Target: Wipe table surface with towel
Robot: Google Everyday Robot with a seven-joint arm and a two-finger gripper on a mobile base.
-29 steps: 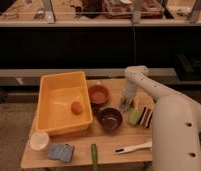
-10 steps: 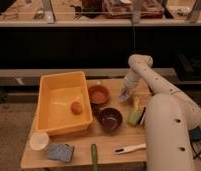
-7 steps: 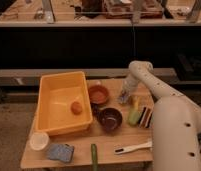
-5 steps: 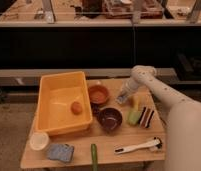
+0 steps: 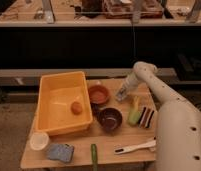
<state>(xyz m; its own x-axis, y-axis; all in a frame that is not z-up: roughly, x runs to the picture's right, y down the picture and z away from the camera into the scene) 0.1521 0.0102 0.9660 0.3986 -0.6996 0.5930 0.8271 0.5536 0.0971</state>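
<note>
The table surface (image 5: 114,137) is a light brown wooden top in the middle of the camera view. My white arm reaches in from the right, and my gripper (image 5: 123,95) points down at the back right of the table, just right of the orange bowl (image 5: 99,93). The gripper is shut, and a small pale grey-blue bunch at its tip looks like the towel (image 5: 121,97), held just above the wood. Most of the cloth is hidden by the fingers.
A yellow tub (image 5: 50,117) holding an orange ball (image 5: 76,107) fills the left side. A dark bowl (image 5: 110,119), a yellow-green sponge (image 5: 134,116) and a striped block (image 5: 146,116) sit mid-table. Along the front edge lie a white cup (image 5: 39,141), a speckled pad (image 5: 60,152), a green stick (image 5: 94,156) and a white brush (image 5: 134,147).
The gripper has stayed by the orange bowl, sliding only slightly left and back. The arm behind it has swung and changed pose. Nothing else on the table has moved.
</note>
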